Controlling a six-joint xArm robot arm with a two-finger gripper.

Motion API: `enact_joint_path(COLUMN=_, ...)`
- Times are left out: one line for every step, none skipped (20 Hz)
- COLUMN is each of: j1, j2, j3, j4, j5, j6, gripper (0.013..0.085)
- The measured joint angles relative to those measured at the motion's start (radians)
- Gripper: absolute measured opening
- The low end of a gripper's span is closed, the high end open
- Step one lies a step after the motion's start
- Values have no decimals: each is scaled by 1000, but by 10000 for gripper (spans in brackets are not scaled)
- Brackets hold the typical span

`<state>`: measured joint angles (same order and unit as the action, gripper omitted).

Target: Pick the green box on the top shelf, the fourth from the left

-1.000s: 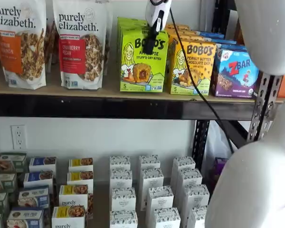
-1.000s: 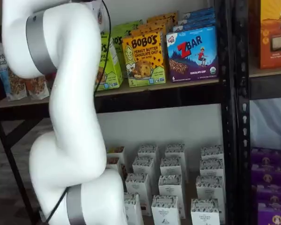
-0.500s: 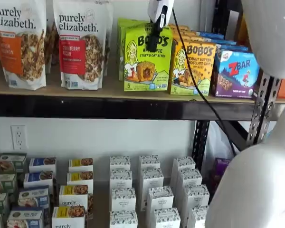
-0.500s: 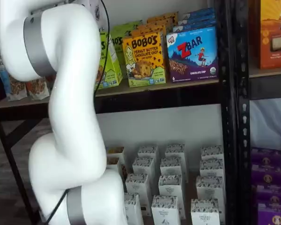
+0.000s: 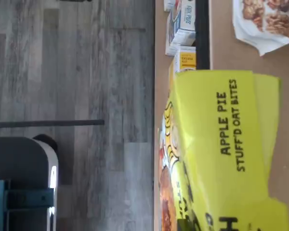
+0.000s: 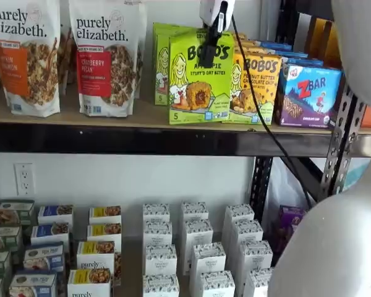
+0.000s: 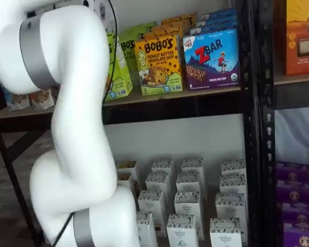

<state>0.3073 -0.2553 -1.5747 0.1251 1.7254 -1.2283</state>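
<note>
Pincer [image 6: 208,57]: hangs from above, black fingers pinching the top edge of the green box [image 6: 201,77].
Green box position: forward of its row at the front of the top shelf [image 6: 142,140], between the granola bags [image 6: 105,55] and the yellow-orange Bobo's box [image 6: 256,86]; whether its base touches the board cannot be told. Half hidden by the arm in a shelf view [image 7: 117,67].
Wrist view: yellow-green top panel [image 5: 221,144] reading "APPLE PIE STUFF'D OAT BITES" fills much of the right half.
Handling: likely light, thin cardboard that dents if squeezed hard.
Hold: across the narrow top, centred, so it does not swing.
</note>
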Motion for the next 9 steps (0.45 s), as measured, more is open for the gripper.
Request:
enact_joint_path(j1=2, j2=-9, j3=8, j4=-1, j5=2, j6=1, gripper=170)
enact_joint_path(j1=4, j2=-21, j3=18, j4=-4, j5=5, j6=3, gripper=170)
enact_joint_path(j1=5, j2=-28, j3=24, j4=-5, j5=10, j6=4, gripper=170)
enact_joint_path(j1=5, j2=-34, j3=28, j4=-6, j5=18, j6=5, gripper=170)
enact_joint_path(j1=7, j2=-44, j3=37, j4=-9, j5=26, j6=5, gripper=170)
enact_joint_path(j1=8, j2=-55, j3=49, j4=-13, j5=29, j6=6, gripper=170)
enact_joint_path(j1=9, j2=-66, j3=63, j4=-15, j5=28, j6=6, gripper=170)
enact_joint_path(j1=10, j2=-74, j3=72, j4=-16, j5=27, j6=7, gripper=170)
enact_joint_path(j1=11, j2=-82, j3=82, j4=-17, j5=26, j6=7, gripper=170)
